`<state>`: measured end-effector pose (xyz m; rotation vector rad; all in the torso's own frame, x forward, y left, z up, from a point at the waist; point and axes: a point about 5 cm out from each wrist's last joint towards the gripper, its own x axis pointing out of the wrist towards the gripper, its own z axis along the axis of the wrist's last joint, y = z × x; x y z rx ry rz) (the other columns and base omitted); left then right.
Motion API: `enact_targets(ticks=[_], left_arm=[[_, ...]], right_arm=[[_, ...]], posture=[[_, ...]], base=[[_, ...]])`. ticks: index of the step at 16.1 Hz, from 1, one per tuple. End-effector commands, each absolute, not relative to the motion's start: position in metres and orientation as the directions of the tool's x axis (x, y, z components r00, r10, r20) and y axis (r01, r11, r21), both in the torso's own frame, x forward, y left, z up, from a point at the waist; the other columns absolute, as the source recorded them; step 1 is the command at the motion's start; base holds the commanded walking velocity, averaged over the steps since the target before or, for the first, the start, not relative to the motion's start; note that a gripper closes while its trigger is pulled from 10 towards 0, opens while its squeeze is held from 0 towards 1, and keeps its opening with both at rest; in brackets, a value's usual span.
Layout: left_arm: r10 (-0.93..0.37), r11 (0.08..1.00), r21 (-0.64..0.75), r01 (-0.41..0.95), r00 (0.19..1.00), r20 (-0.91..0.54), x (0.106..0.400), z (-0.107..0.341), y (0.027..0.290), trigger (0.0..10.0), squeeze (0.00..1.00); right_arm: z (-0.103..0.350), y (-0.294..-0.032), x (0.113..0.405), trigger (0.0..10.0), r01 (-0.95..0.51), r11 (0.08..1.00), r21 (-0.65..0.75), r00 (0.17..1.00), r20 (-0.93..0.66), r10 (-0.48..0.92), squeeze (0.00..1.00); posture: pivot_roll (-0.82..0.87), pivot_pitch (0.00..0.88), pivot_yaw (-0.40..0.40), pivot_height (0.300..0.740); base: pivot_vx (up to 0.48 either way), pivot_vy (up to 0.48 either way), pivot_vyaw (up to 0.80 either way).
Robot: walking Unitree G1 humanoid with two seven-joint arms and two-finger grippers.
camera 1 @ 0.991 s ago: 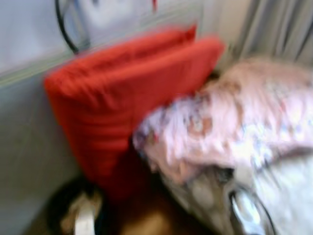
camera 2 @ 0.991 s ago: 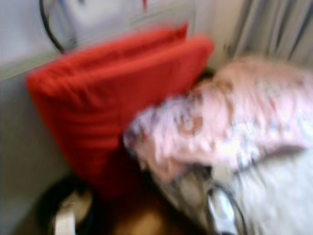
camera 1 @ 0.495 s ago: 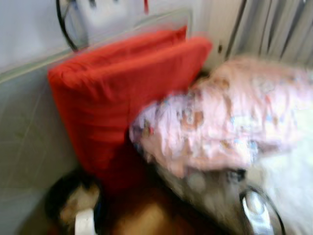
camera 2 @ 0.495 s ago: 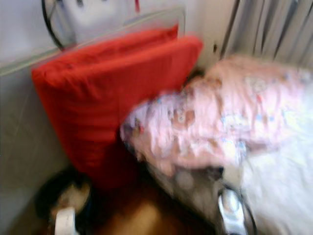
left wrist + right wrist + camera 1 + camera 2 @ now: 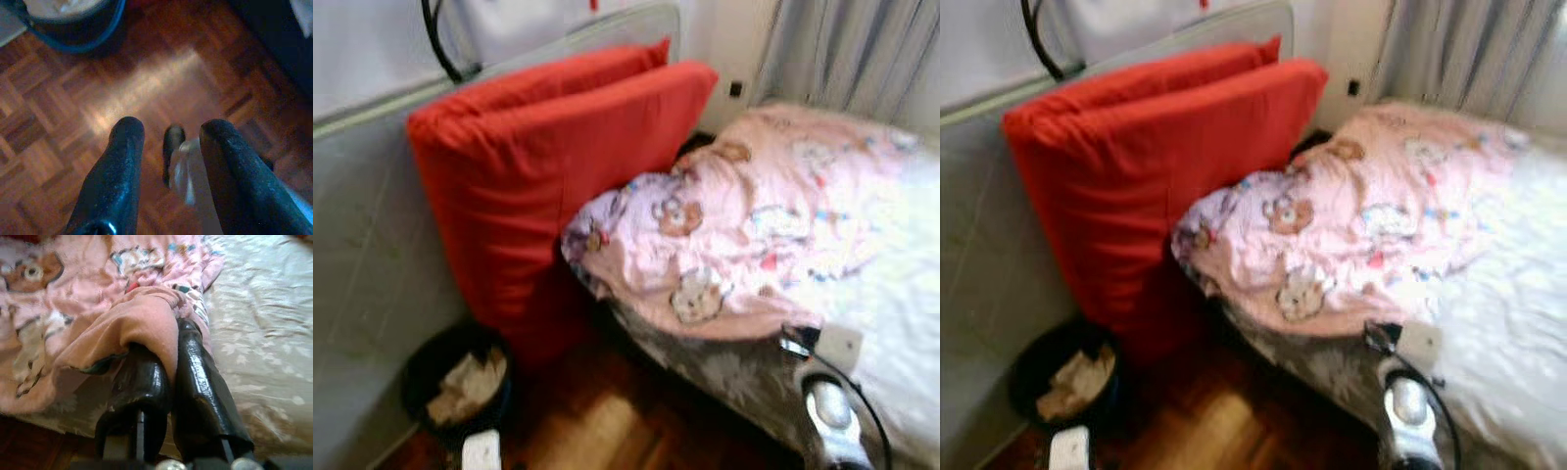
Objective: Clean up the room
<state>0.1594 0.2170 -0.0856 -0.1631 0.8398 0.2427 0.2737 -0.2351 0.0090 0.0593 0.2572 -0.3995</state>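
Where your right claw (image 5: pixel 168 382) meets the bed, its two glossy black fingers pinch a soft fold of the pink cartoon-print blanket (image 5: pixel 744 230), which lies rumpled over the white sheet (image 5: pixel 264 333). Your left claw (image 5: pixel 168 142) hangs spread apart above shiny wood parquet floor (image 5: pixel 146 83), near a round dark bin (image 5: pixel 450 377). A thick red folded mattress (image 5: pixel 548 186) leans upright beside the bed.
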Motion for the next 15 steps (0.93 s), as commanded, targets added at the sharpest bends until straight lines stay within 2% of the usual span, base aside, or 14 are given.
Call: enact_targets(ticks=[1,9,12,15], left_arm=[[0.147,0.965,-0.032,-0.259,0.639,-0.755,0.161,-0.085,0.218,10.0,0.0],[0.128,0.97,-0.034,-0.239,0.63,-0.766,0.159,-0.087,0.215,10.0,0.0],[0.13,0.97,-0.03,-0.24,0.622,-0.772,0.157,-0.087,0.216,10.0,0.0],[0.13,0.97,-0.028,-0.239,0.617,-0.776,0.156,-0.088,0.217,10.0,0.0]], right_arm=[[0.023,-0.245,0.28,10.0,0.43,0.903,0.008,0.888,-0.185,-0.422,0.0],[0.041,-0.263,0.281,10.0,0.492,0.868,-0.068,0.864,-0.083,-0.496,0.0],[0.067,-0.279,0.284,10.0,0.584,0.804,-0.112,0.812,0.06,-0.581,0.0],[0.079,-0.287,0.286,10.0,0.609,0.782,-0.13,0.793,0.113,-0.599,0.0]], posture=[[-0.03,0.019,0.029,0.74],[-0.03,0.02,0.027,0.74],[-0.03,0.018,0.027,0.74],[-0.04,0.016,0.027,0.74]], base=[[0.0,0.0,0.0],[0.0,0.0,0.0],[0.0,0.0,0.0],[0.0,0.0,0.0]])
